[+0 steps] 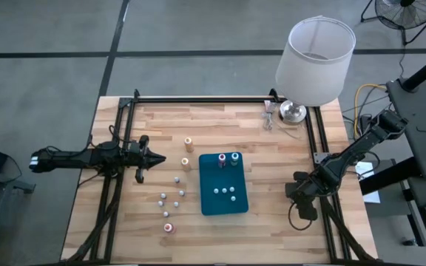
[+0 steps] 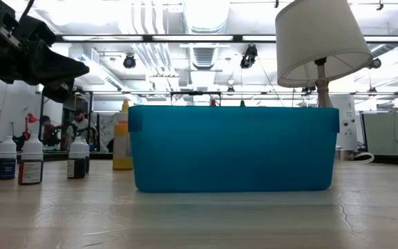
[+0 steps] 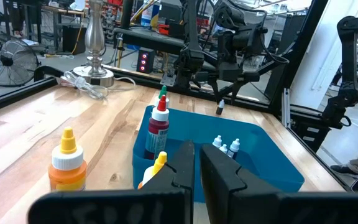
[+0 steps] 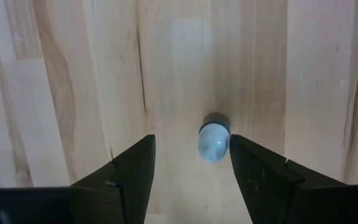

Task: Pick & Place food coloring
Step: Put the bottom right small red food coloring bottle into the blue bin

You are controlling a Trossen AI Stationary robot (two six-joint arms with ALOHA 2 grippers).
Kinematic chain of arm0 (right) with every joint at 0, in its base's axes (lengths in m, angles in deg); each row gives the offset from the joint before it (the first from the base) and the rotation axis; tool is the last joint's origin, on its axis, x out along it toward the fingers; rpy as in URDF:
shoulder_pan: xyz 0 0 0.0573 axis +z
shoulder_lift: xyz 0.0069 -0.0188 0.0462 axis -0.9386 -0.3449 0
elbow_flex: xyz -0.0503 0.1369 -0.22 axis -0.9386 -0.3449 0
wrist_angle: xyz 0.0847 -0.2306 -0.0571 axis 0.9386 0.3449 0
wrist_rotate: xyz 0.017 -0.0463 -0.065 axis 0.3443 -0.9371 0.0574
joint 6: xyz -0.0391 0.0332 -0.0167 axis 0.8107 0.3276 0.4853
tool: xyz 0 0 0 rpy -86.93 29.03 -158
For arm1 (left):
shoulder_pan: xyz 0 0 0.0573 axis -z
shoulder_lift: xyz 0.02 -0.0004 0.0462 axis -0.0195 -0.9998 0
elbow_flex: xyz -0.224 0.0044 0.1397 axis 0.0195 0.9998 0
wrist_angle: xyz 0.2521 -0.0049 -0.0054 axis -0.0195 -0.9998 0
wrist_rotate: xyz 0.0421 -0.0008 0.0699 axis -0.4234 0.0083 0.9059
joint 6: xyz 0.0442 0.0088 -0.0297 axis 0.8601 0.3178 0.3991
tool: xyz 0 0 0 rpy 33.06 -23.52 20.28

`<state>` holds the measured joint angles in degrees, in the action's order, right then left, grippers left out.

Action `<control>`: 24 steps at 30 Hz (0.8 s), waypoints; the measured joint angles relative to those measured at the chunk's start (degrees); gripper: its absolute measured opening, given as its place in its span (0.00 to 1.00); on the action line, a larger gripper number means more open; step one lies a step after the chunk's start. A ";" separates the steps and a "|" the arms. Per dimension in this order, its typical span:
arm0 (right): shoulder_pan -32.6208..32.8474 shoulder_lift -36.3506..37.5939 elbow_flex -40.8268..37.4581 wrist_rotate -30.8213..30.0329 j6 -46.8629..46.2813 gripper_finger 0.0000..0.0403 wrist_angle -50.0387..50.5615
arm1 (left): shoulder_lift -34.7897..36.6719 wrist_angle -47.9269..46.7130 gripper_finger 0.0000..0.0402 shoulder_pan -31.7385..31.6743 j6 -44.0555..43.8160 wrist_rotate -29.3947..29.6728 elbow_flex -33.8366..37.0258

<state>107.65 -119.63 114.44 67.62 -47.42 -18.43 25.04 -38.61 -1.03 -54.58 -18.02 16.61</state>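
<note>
My right gripper point(image 4: 191, 165) hangs wide over a small bottle point(image 4: 214, 142) right of the teal tray point(image 1: 223, 207). Off-centre, one finger could tip it. My left gripper point(image 1: 157, 159), closed and empty, waits left of the tray.

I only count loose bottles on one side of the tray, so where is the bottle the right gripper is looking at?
In the right wrist view a small white-capped bottle stands on bare wood between the open right gripper fingers.

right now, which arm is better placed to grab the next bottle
Right, I'd say: its hand is open and pointing down, with a small bottle standing in the gap. The left hand is shut.
</note>
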 joint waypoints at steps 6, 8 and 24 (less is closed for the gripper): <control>0.00 0.00 -0.01 -0.40 -0.36 0.49 0.19 | 0.01 0.01 0.00 -0.01 -0.01 0.02 0.01; 0.00 -0.01 -0.30 -0.94 -0.37 0.49 0.20 | 0.00 0.01 0.00 -0.01 -0.01 0.00 0.01; 0.04 -4.34 -0.55 -2.56 0.23 0.47 -1.14 | 0.02 -0.01 0.00 0.00 -0.01 0.02 0.01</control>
<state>107.69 -123.96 113.90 65.06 -47.20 -19.57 25.06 -38.62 -1.03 -54.59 -18.00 16.62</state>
